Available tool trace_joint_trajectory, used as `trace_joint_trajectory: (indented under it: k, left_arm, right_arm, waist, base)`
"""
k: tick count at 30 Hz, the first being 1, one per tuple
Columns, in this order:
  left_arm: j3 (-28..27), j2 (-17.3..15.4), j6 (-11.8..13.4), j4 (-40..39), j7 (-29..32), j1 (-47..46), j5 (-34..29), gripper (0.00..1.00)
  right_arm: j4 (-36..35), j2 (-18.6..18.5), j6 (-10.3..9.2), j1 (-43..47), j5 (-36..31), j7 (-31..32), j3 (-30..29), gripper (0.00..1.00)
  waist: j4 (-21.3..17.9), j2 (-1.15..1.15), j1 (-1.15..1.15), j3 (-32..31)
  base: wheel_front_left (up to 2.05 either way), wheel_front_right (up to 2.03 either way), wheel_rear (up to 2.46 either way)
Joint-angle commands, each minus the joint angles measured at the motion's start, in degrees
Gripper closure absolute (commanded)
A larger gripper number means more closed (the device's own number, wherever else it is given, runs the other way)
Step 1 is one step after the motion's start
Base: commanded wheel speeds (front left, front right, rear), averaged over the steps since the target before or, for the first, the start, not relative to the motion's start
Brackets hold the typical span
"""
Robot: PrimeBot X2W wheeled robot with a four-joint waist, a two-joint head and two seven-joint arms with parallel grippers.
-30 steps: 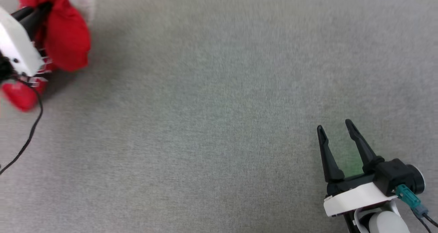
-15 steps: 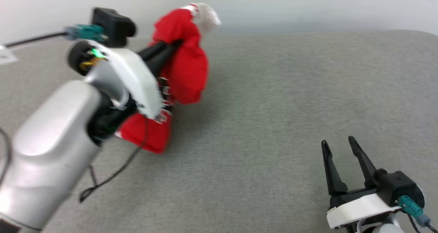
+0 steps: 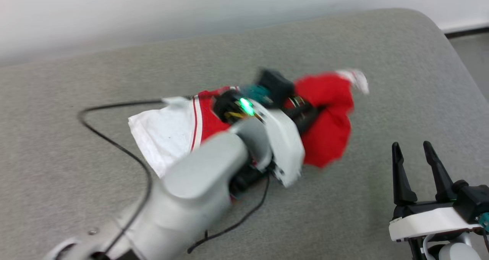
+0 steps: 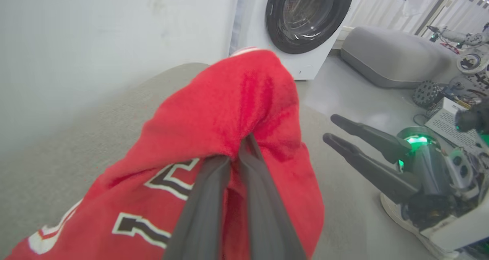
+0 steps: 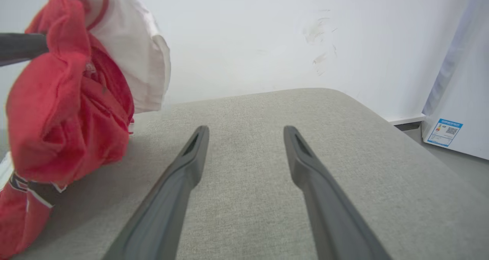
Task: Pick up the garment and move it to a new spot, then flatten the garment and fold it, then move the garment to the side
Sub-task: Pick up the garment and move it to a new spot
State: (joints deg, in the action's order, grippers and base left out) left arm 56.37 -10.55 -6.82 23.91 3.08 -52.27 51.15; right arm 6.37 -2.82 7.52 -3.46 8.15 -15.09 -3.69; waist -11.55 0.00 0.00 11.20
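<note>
The garment (image 3: 328, 134), a red jersey with white sleeves, hangs bunched from my left gripper (image 3: 317, 109), which is shut on its red cloth. One white sleeve (image 3: 164, 134) trails on the grey surface to the left. In the left wrist view the two fingers (image 4: 263, 199) pinch a red fold of the garment (image 4: 229, 107), with black white-outlined lettering below. My right gripper (image 3: 411, 147) stands open at the lower right, empty, just right of the garment. In the right wrist view the garment (image 5: 57, 118) hangs at the left of the right gripper (image 5: 246, 130).
The work surface is a grey padded table (image 3: 76, 176) with a rounded far right corner (image 3: 439, 31). A black cable (image 3: 114, 145) loops over it at the left. A white wall runs behind. A washing machine (image 4: 305, 19) and a grey cushion (image 4: 393, 54) stand beyond the right end.
The head camera has swung, bringing the table's far edge into view. My left gripper has carried the garment rightward, close to the right gripper. The right gripper has stayed open.
</note>
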Motion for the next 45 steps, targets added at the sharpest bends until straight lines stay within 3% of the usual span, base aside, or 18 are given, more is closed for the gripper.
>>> trace_joint_trajectory:
  k: [1, 3, 4, 5, 10, 15, 22, 30, 36, 39, 42, 45]
  left_arm:
    - [2.44, 1.56, 0.06, 2.15, 0.02, -0.23, -2.02, 1.00]
    - [4.96, 3.84, -0.02, 4.89, 0.37, 0.96, -2.96, 1.00]
    - [6.38, 4.53, -0.13, 6.09, 0.63, 1.51, -3.61, 0.36]
    - [7.81, 5.11, -0.20, 7.12, 0.69, 1.88, -4.03, 0.00]
    - [12.63, 6.60, -0.55, 10.16, -1.37, 3.69, -4.87, 0.00]
    - [13.05, 6.85, -0.64, 10.53, -4.93, 3.25, -2.95, 0.00]
    - [7.83, 2.50, 0.32, 11.32, -13.91, 1.46, -1.95, 0.00]
    - [-0.25, -7.33, 5.45, 8.64, -18.02, 4.62, -2.52, 0.00]
    - [-11.93, -15.97, 11.87, -3.58, -18.25, 14.74, -6.23, 0.00]
    - [-17.73, -18.22, 15.24, -9.74, -18.27, 22.53, -8.47, 0.00]
    - [-23.16, -18.01, 18.16, -15.23, -18.28, 30.75, -10.29, 0.00]
    - [-27.15, -16.53, 18.40, -19.63, -18.29, 38.43, -12.64, 0.00]
  right_arm:
    - [-0.17, -0.10, -0.05, -0.56, 0.40, -0.12, -0.24, 0.00]
    - [-0.20, -0.10, -0.06, -0.65, 0.86, -0.12, -0.53, 0.00]
    - [-0.19, -0.10, -0.05, -0.69, 1.11, -0.12, -0.58, 0.00]
    - [-0.21, -0.09, -0.05, -0.76, 1.20, -0.12, -0.62, 0.00]
    - [0.00, -0.11, -0.05, -0.84, 1.40, -0.12, -0.44, 0.00]
    - [0.42, -0.13, -0.05, 0.42, 0.15, -0.12, -0.43, 0.00]
    - [0.77, -0.11, -0.05, 2.39, -1.28, -0.12, -0.51, 0.00]
    - [0.67, -0.12, -0.05, 4.30, -1.58, -0.12, -0.31, 0.00]
    - [-0.51, -0.12, -0.05, 5.32, -1.36, -0.12, -0.16, 0.00]
    - [-1.43, -0.13, -0.06, 5.41, -1.93, -0.12, -0.64, 0.00]
    - [-2.26, -0.12, -0.05, 5.57, -1.71, -0.12, -1.33, 0.00]
    - [-2.99, -0.11, -0.05, 5.96, -1.55, -0.12, -1.59, 0.00]
  waist:
    - [-2.12, 0.00, 0.00, 1.57]
    - [-2.71, 0.00, 0.00, 2.11]
    - [-2.84, 0.00, 0.00, 2.36]
    - [-2.90, 0.00, 0.00, 2.53]
    - [-1.88, 0.00, 0.00, 2.27]
    - [1.40, 0.00, 0.00, -0.45]
    - [7.18, 0.00, 0.00, -6.03]
    - [12.00, 0.00, 0.00, -9.77]
    - [13.98, 0.00, 0.00, -10.59]
    - [14.26, 0.00, 0.00, -10.60]
    - [14.47, 0.00, 0.00, -10.64]
    - [14.67, 0.00, 0.00, -10.58]
  base:
    - [0.00, 0.00, 0.00]
    - [0.00, 0.00, 0.00]
    - [0.00, 0.00, 0.00]
    - [0.00, 0.00, 0.00]
    - [0.00, 0.00, 0.00]
    - [0.00, 0.00, 0.00]
    - [0.00, 0.00, 0.00]
    - [0.00, 0.00, 0.00]
    - [0.00, 0.00, 0.00]
    - [0.00, 0.00, 0.00]
    - [0.00, 0.00, 0.00]
    - [0.00, 0.00, 0.00]
